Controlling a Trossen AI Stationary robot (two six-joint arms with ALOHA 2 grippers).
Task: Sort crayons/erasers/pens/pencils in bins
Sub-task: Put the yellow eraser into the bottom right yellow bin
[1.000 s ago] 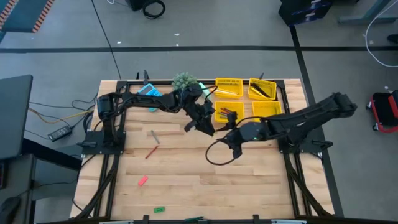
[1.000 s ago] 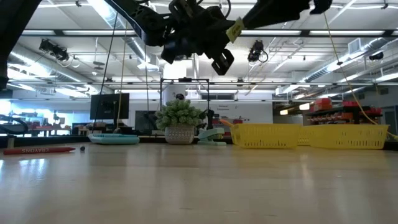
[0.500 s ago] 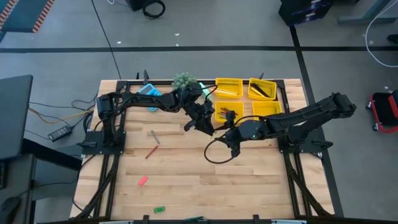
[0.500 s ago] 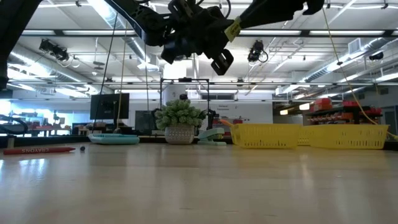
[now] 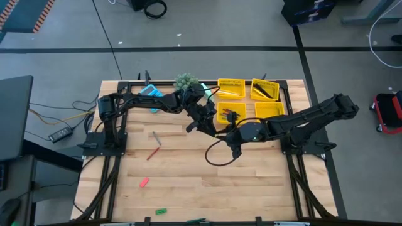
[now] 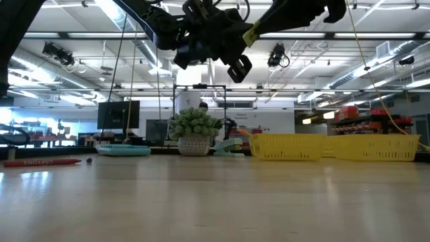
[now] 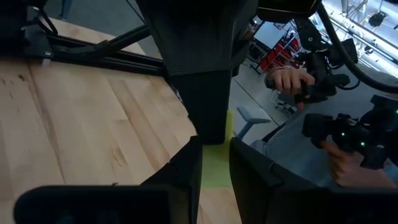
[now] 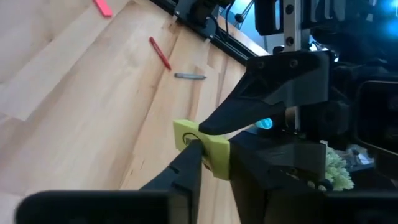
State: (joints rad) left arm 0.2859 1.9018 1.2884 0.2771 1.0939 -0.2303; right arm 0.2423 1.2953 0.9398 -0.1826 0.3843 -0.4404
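Both arms meet in the air over the middle of the desk [image 5: 188, 182], just short of the bins [image 5: 230, 88], and the thing between them is the yellow eraser [image 8: 202, 144].

The left tool [image 7: 214, 155] is clamped on the eraser. The right tool [image 8: 214, 158] has a finger on either side of the same block (a hand-over, I would guess). Its fingers look closed onto it, though I could not swear how firmly. From desk height the eraser shows only as a yellow fleck high above the wood, where the two dark tools cross.

It is a longish, flat block, yellow with sharp corners, and it sticks out well past the fingers. I would expect it to weigh next to nothing and to be rubbery, giving slightly under pressure. That helps, since a grippy surface should not slide. The trouble is sharing it. With two tools on it, each has only part of the face to press, so the best hold is square across the flat sides, near the middle. A pinch on a corner could squirt it out or twist it. It would not break if it fell, but it might bounce off across the desk.

Down on the wood a crayon [image 5: 152, 153], a pen [image 5: 155, 138], a pink eraser [image 5: 144, 182] and a green eraser [image 5: 161, 211] lie well apart from the bins.
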